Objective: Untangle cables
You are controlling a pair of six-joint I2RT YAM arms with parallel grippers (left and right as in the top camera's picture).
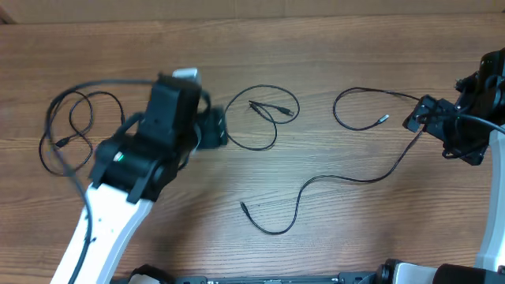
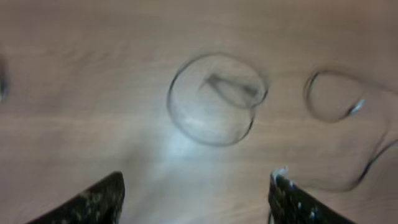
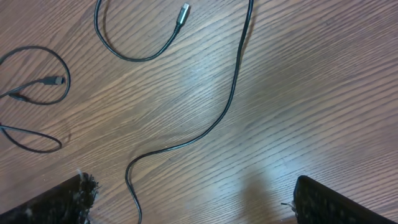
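Three thin black cables lie on the wooden table. A small loop cable (image 1: 260, 118) (image 2: 214, 99), with its plug ends crossing inside it, rests at the centre. My left gripper (image 1: 221, 130) (image 2: 196, 186) hovers just left of this loop, open, with nothing between its fingers; its wrist view is blurred. A long cable (image 1: 371, 175) (image 3: 230, 99) with a silver tip (image 1: 384, 119) (image 3: 183, 14) winds from the right to the front centre. My right gripper (image 1: 417, 117) (image 3: 193, 186) stands wide open over that cable's far right bend, holding nothing. A third cable (image 1: 71, 130) lies in loops at the far left.
The left arm's white and black body (image 1: 134, 170) covers part of the table between the left loops and the centre loop. The table's back edge (image 1: 252, 20) runs along the top. The right arm's forearm reaches along the right edge.
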